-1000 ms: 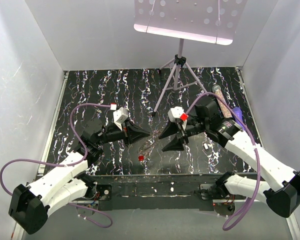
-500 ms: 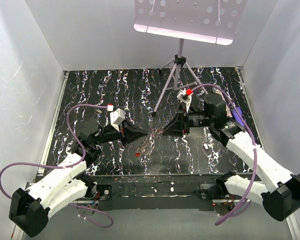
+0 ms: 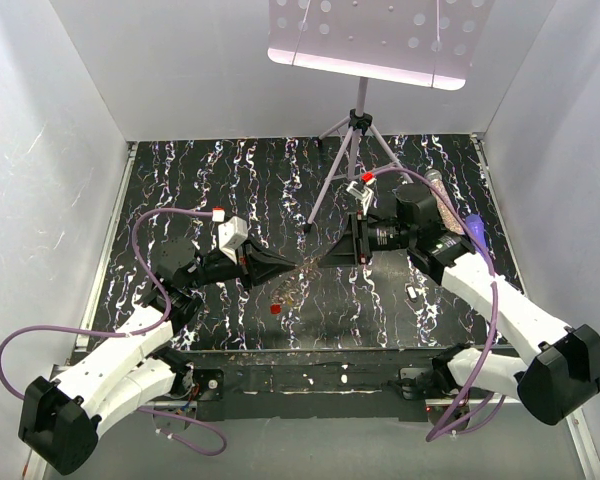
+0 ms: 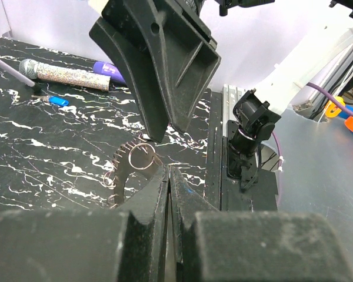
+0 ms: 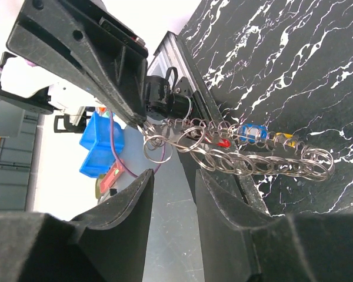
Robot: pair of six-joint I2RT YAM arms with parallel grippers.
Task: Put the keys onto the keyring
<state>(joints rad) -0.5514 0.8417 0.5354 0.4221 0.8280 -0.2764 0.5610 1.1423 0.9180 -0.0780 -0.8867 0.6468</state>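
Observation:
The keyring [image 5: 235, 155] is a strand of linked wire rings that dangles from my left gripper [image 3: 290, 266], which is shut on its upper end. Red [image 5: 223, 141], blue [image 5: 251, 132] and yellow [image 5: 285, 140] key heads show among the rings; I cannot tell whether they are threaded. My right gripper [image 5: 173, 173] points at the left gripper's tip, with its jaws apart just short of the end ring and nothing between them. In the left wrist view the keyring [image 4: 142, 157] hangs just beyond the shut left gripper [image 4: 168, 170]. A blue-headed key [image 4: 57, 101] lies on the table.
A music stand's tripod [image 3: 345, 165] stands at the back middle of the black marbled table [image 3: 200, 180]. A glittery microphone [image 3: 445, 210] and a separate purple object lie at the right, behind the right arm. White walls close in the table on three sides.
The right gripper has swung round, come in toward the left gripper's tip and narrowed its jaws. The left gripper has shifted slightly, and the dangling keyring swung with it.

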